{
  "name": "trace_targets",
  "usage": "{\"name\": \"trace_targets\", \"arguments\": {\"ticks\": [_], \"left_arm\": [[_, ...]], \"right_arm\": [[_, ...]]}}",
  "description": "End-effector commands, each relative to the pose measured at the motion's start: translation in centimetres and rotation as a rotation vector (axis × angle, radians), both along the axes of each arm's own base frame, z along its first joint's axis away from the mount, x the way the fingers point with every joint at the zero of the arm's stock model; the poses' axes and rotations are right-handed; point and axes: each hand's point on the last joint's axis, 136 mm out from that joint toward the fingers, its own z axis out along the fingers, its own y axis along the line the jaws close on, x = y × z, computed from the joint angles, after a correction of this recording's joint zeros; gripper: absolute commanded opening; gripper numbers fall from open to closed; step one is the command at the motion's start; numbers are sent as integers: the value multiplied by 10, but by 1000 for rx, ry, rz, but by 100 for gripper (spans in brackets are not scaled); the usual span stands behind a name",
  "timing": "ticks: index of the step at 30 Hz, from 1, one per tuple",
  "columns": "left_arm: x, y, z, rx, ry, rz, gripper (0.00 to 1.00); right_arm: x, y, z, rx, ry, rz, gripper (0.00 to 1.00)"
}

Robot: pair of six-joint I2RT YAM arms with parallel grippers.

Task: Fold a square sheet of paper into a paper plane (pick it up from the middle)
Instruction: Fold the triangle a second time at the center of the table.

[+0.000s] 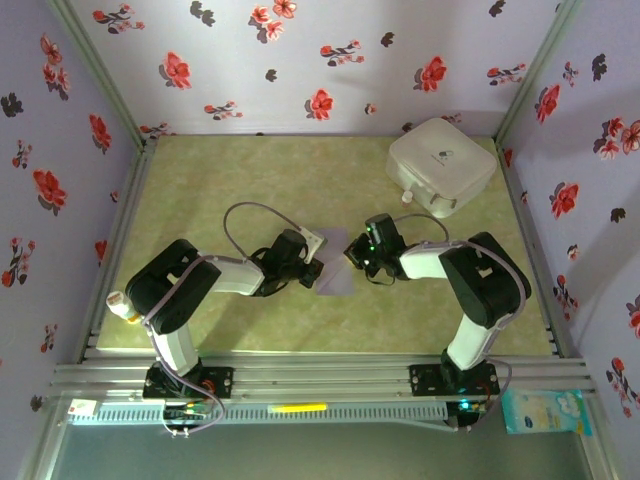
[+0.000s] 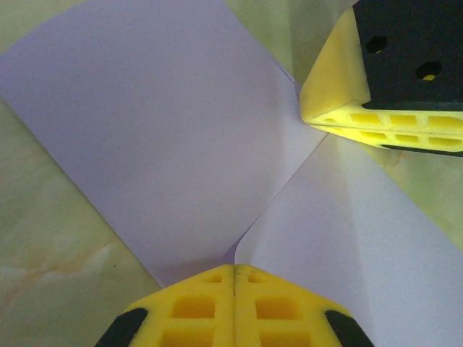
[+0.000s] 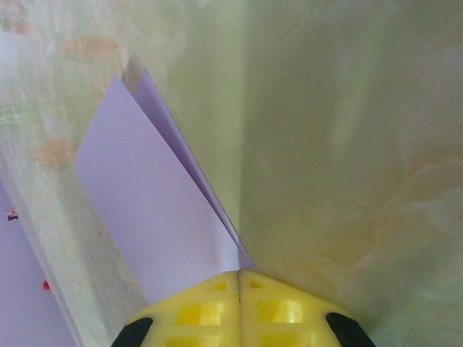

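Observation:
The square sheet of paper (image 1: 336,278) is pale lavender and lies mid-table between the two arms, partly folded. In the left wrist view the sheet (image 2: 159,123) opens into two flaps that meet at my left gripper (image 2: 233,269), which is shut on the fold. My left gripper (image 1: 314,263) comes at the sheet from the left. My right gripper (image 1: 353,256) comes from the right and its yellow fingers (image 2: 376,119) touch the sheet's right side. In the right wrist view a doubled layer of the sheet (image 3: 145,210) runs into my right gripper (image 3: 239,275), shut on it.
A white rounded box (image 1: 442,165) stands at the back right of the green mat (image 1: 250,170). Floral walls (image 1: 60,150) close in the left, back and right sides. A metal rail (image 1: 320,375) runs along the near edge by the arm bases.

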Motion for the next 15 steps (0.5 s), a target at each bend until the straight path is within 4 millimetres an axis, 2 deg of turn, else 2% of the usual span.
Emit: {"name": "trace_targets", "arguments": {"ticks": [1,4,6,10,15], "left_arm": [[-12,11,-19,73,60,-26,0],[-12,10,-20,74,61,-25,0],[-11,10,-19,72,63,-23,0],[-11,9,-19,70,63,-24,0],[-11,10,-18,71,60,-25,0]], "right_arm": [[0,-6,9,-36,-42,22,0],[2,9,34,8,-90,101,0],[-1,14,39,20,-97,121,0],[-13,29,37,58,-84,172,0],[-20,40,22,98,-48,172,0]]}}
